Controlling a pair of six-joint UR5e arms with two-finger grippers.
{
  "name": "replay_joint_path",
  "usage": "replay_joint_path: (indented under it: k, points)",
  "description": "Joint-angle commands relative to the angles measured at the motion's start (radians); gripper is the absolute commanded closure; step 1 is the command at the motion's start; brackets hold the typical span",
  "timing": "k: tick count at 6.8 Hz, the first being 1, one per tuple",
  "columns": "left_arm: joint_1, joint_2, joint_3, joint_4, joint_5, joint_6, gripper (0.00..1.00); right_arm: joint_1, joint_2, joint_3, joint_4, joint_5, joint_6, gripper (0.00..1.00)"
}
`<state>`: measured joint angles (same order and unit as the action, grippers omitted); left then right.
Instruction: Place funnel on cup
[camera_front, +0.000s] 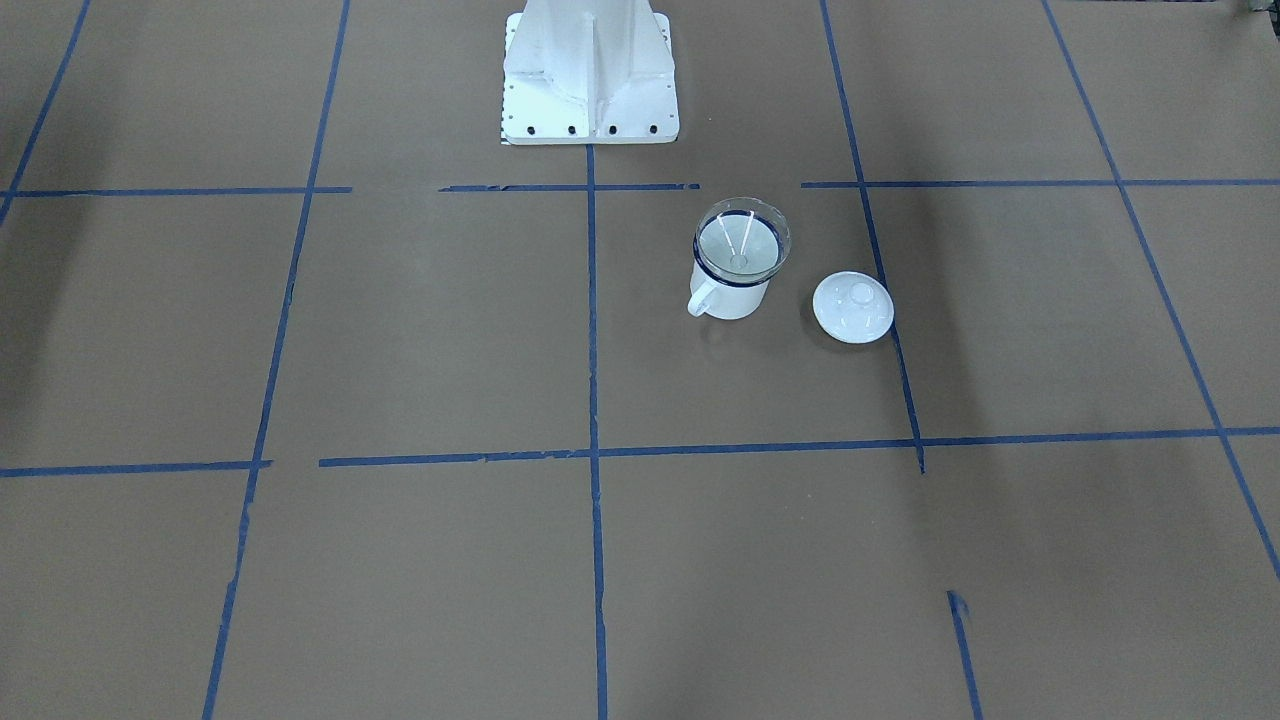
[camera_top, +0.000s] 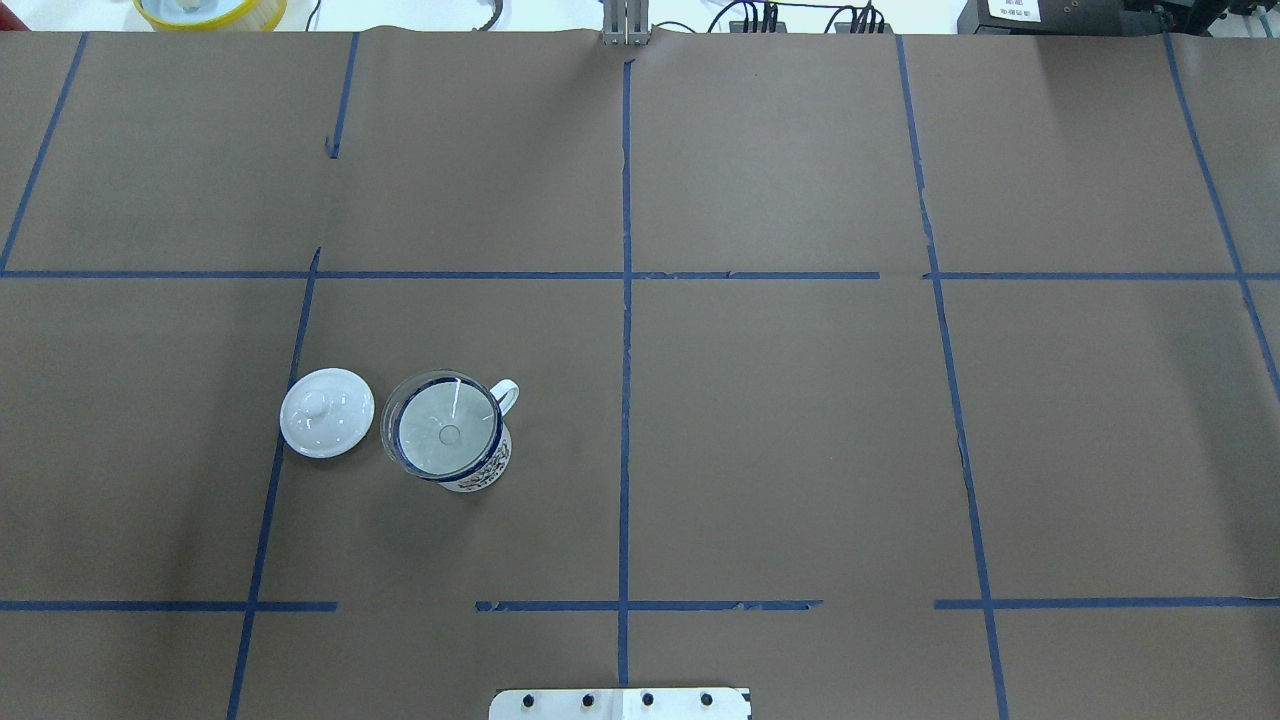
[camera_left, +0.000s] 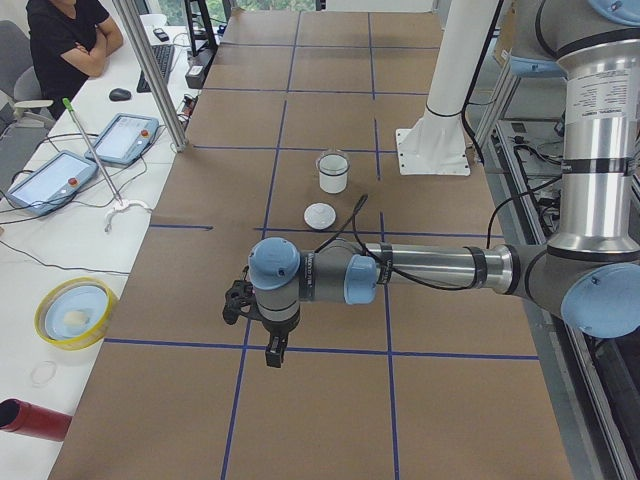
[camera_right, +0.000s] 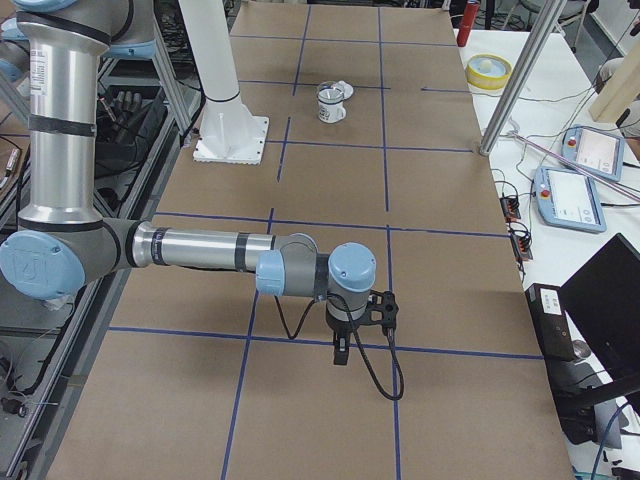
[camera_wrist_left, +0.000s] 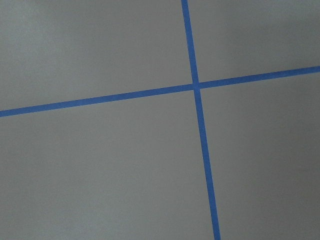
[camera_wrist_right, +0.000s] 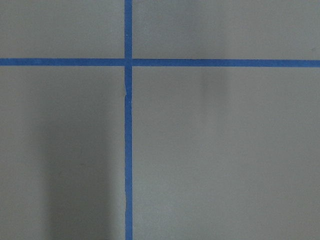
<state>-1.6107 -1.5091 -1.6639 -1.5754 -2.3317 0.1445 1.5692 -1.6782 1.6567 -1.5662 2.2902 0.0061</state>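
Funnel (camera_top: 440, 432) is seated mouth-up in the cup (camera_top: 482, 471), just beside a white lid (camera_top: 327, 412). Left gripper (camera_left: 272, 352) and right gripper (camera_right: 340, 352) are held well apart from both, seen only from the side views — clenched or released cannot be told.

The right wrist camera looks straight down on the brown paper table cover (camera_wrist_right: 225, 160). Two strips of blue tape cross on it: a horizontal strip (camera_wrist_right: 225, 63) runs edge to edge near the top, and a vertical strip (camera_wrist_right: 128, 150) runs top to bottom left of centre. A soft dark shadow (camera_wrist_right: 65, 165) lies left of the vertical strip
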Motion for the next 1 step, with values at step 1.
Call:
replay_joint_path:
  k: [1]
  points:
    - [0.0, 0.001, -0.004, 0.002, -0.001, 0.0, 0.0, 0.0, 0.0, 0.0, 0.0, 0.0, 0.0, 0.0]
